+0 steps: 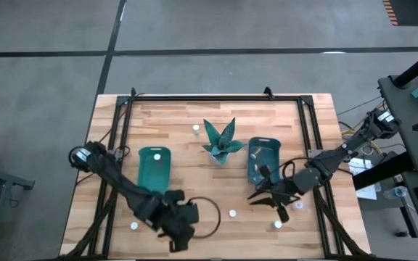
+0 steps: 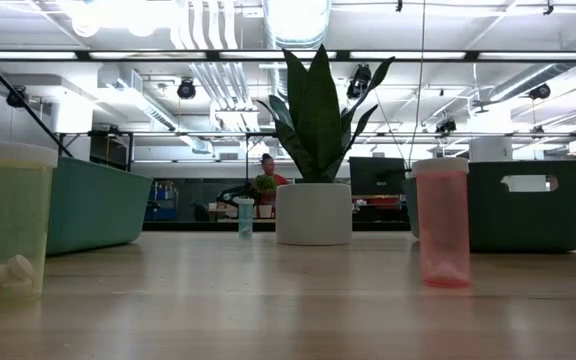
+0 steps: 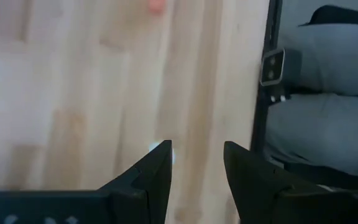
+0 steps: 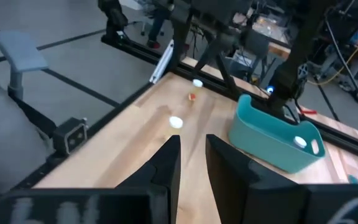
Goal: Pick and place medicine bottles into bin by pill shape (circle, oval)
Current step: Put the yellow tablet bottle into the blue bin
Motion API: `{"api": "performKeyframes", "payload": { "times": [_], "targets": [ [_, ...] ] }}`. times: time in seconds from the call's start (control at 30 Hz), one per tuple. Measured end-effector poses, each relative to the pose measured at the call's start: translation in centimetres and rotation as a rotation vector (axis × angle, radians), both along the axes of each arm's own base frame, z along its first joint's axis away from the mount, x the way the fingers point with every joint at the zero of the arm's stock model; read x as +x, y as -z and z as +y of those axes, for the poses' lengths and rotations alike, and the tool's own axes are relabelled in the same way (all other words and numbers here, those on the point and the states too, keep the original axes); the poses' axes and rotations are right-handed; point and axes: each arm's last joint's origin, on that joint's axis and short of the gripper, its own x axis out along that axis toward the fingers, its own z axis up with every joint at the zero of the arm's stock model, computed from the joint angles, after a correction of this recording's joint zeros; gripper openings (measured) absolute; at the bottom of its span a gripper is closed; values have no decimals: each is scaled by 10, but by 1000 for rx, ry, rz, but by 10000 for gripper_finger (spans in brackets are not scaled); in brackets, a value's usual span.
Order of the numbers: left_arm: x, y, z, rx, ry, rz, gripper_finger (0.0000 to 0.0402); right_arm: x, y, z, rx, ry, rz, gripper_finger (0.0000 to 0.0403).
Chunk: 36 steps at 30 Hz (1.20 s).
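Small white-capped medicine bottles stand loose on the wood table: one near the plant (image 1: 195,129), one at the near left (image 1: 133,225), one mid-front (image 1: 232,213), one at the near right (image 1: 278,225). The low view shows a yellow bottle (image 2: 8,225) with pills in its bottom and a pink bottle (image 2: 441,222). Two teal bins (image 1: 154,168) (image 1: 263,161) flank the plant ornament (image 1: 220,143). My left gripper (image 1: 180,233) (image 3: 197,168) hangs open over bare wood by the near edge. My right gripper (image 1: 263,194) (image 4: 193,162) is nearly closed and hovers in front of the right bin.
Black frame rails run along the table's edges (image 1: 216,96) (image 3: 269,93). A loop of dark cable (image 1: 210,217) lies beside my left gripper. In the right wrist view a white-capped bottle (image 4: 300,142) lies in a teal bin (image 4: 272,140). Grey padded seats show beyond the near edge.
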Motion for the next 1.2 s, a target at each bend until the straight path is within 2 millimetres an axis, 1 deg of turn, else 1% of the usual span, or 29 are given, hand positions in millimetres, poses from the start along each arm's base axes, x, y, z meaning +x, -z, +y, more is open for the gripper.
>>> {"api": "performKeyframes", "payload": {
  "times": [0.13, 0.23, 0.33, 0.57, 0.67, 0.83, 0.97, 1.07, 1.2],
  "targets": [
    [-6, 13, -20, -4, -16, 34, 129, -8, 2, 20, 0, -1, -21, 68],
    [-9, 19, -29, -1, -21, 52, 129, -14, 3, 33, 2, 10, -49, 68],
    [-10, 26, -35, 13, -7, 67, 129, -17, 5, 41, 0, 35, -66, 68],
    [-12, 37, -35, 51, 23, 87, 136, -18, 6, 44, 19, 53, -63, 68],
    [-11, 42, -35, 62, 33, 81, 156, -18, 6, 44, 15, 54, -68, 68],
    [-11, 47, -33, 117, 34, 60, 211, -18, 6, 43, -11, 48, -74, 68],
    [-14, 57, -33, 159, 79, 58, 248, -18, 6, 43, -36, 43, -81, 68],
    [-21, 66, -37, 210, 132, 64, 258, -17, 6, 43, -56, 38, -89, 68],
    [-26, 80, -38, 247, 133, 71, 260, -16, 6, 41, -76, 44, -96, 68]
  ]
}}
